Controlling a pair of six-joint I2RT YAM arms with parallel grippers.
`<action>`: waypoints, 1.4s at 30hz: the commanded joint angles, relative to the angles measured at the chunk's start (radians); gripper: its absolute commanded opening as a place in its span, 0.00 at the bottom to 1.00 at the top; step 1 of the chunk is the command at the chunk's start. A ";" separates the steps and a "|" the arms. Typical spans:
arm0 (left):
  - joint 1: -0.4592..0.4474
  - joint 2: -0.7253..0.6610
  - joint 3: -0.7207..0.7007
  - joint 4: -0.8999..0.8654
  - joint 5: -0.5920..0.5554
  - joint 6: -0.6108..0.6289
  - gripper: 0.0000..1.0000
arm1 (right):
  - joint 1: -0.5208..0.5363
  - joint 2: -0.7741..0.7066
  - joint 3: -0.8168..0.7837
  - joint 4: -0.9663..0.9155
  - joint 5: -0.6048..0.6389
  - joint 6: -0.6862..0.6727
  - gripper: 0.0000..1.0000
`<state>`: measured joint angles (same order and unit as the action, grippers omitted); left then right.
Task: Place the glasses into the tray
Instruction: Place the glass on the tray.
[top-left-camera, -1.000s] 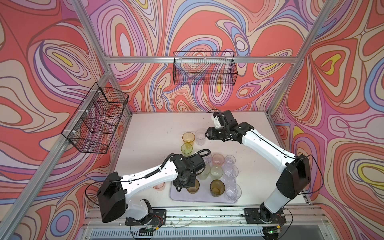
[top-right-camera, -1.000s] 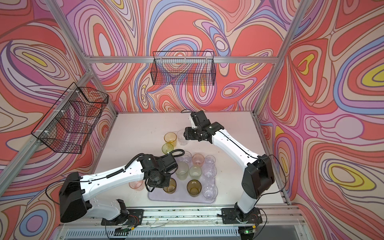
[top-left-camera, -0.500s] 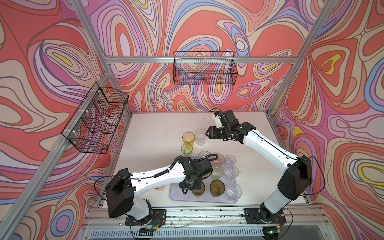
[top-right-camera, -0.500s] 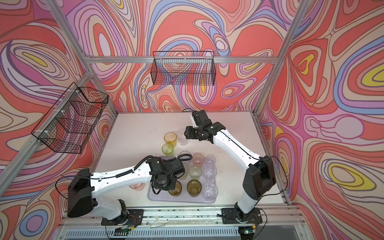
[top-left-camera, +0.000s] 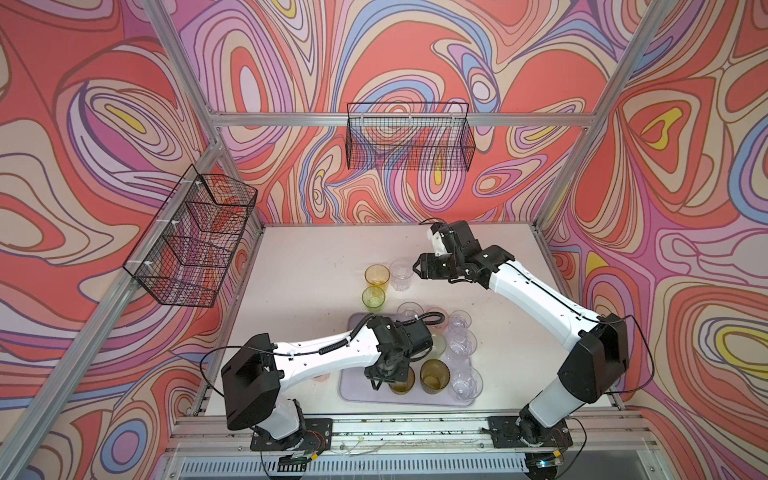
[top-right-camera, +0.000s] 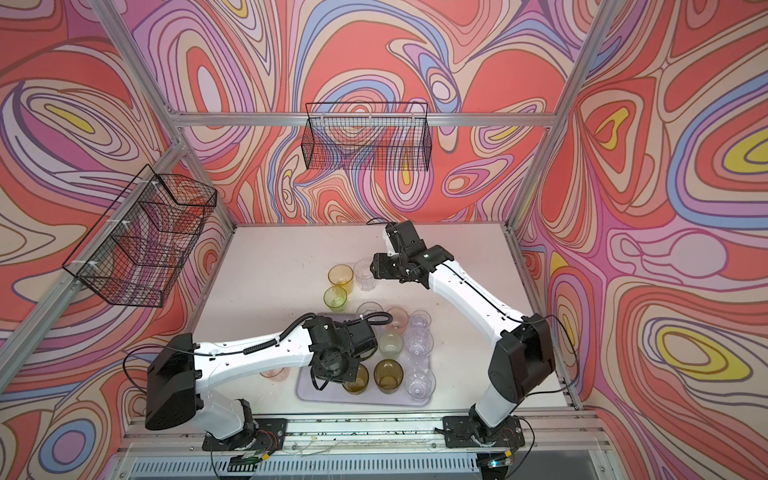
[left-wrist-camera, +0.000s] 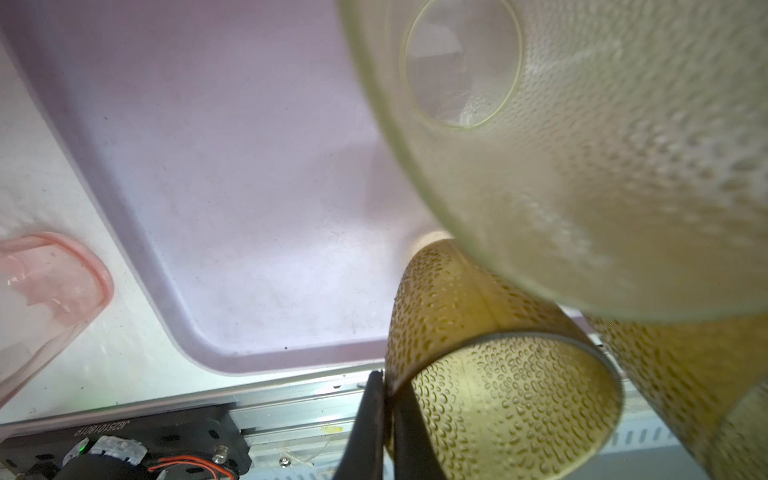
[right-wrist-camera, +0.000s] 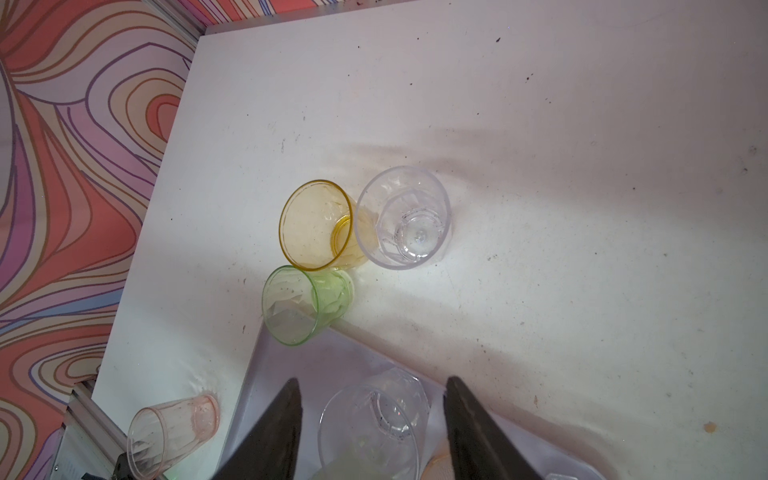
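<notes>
My L gripper (left-wrist-camera: 386, 388) was pinched shut on the wall of an olive-brown glass (left-wrist-camera: 498, 395), w/ one finger inside the rim and one outside. The glass stood upright in the tray (left-wrist-camera: 249, 166). A frosted pale-green glass (left-wrist-camera: 582, 166) was close beside the wrist. A pink glass (left-wrist-camera: 45, 282) stood upright on the table (left-wrist-camera: 104, 353), off the tray.

My R gripper (right-wrist-camera: 372, 380) hung w/ jaws apart, holding nothing. A clear glass (right-wrist-camera: 405, 218), amber glass (right-wrist-camera: 318, 224) & green glass (right-wrist-camera: 303, 303) stood ahead of its tips, below, not touching.
</notes>
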<state>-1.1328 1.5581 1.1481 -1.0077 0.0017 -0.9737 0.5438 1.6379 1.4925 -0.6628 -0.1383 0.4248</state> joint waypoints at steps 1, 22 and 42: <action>-0.010 0.017 0.027 -0.004 -0.023 -0.022 0.00 | -0.007 -0.033 -0.018 0.008 0.005 0.002 0.57; -0.012 0.076 0.052 0.008 -0.022 0.001 0.00 | -0.010 -0.032 -0.036 0.019 -0.010 0.002 0.57; -0.013 0.068 0.063 -0.029 -0.042 0.008 0.06 | -0.013 -0.025 -0.034 0.020 -0.020 0.000 0.57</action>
<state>-1.1393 1.6211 1.1969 -1.0016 -0.0132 -0.9649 0.5369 1.6302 1.4673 -0.6575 -0.1513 0.4244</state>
